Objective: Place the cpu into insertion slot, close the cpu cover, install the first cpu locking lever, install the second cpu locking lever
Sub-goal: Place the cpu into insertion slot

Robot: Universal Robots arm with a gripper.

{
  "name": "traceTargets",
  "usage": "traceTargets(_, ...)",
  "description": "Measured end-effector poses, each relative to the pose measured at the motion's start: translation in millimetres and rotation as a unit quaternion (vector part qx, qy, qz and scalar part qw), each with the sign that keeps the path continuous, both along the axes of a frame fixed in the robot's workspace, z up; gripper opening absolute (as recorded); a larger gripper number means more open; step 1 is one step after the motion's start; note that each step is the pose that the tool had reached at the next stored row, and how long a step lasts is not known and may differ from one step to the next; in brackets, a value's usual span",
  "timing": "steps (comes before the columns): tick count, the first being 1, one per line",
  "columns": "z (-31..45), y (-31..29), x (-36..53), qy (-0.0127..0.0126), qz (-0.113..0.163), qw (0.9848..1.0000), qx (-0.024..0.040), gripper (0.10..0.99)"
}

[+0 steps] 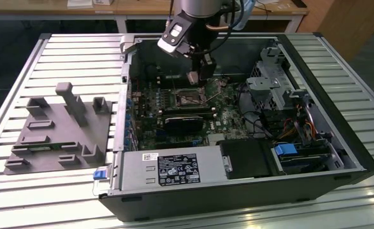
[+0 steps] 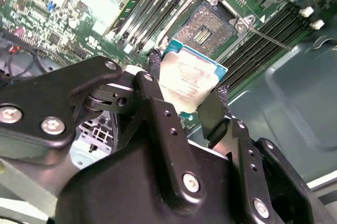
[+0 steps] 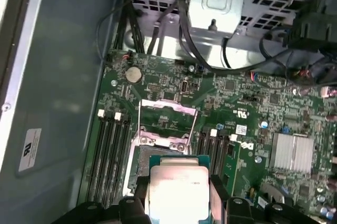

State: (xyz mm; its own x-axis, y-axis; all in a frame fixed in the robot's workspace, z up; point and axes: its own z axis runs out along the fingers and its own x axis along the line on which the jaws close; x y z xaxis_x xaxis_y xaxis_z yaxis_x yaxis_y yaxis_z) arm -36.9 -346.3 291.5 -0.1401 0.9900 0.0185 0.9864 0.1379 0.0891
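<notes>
While it hovers over the open insertion slot [image 2: 206, 26], the end effector [image 2: 188, 80] pinches the cpu [image 2: 188, 76]

light: bright, even | glare: cpu [image 3: 176, 190] top washed out in both wrist views | shadow: case [image 1: 238, 57] interior dim

On the table [image 1: 59, 47] the fixture [image 1: 59, 129] lies at the exterior view's left of the case [image 1: 238, 195], and inside the case the cpu [image 2: 185, 79], held in the gripper [image 3: 179, 191], hangs above the slot [image 2: 208, 26], with memory slots [image 3: 108, 155] on both its sides.
</notes>
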Motion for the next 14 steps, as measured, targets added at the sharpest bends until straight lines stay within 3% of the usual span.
traceTargets(8, -9.9, 3.1, -5.2, 0.0003, -0.019, 0.9998, -0.0013, 0.537)
traceTargets(14, -19.9, 3.3, -6.5, 0.0023, -0.029, 0.9996, -0.0014, 0.537)
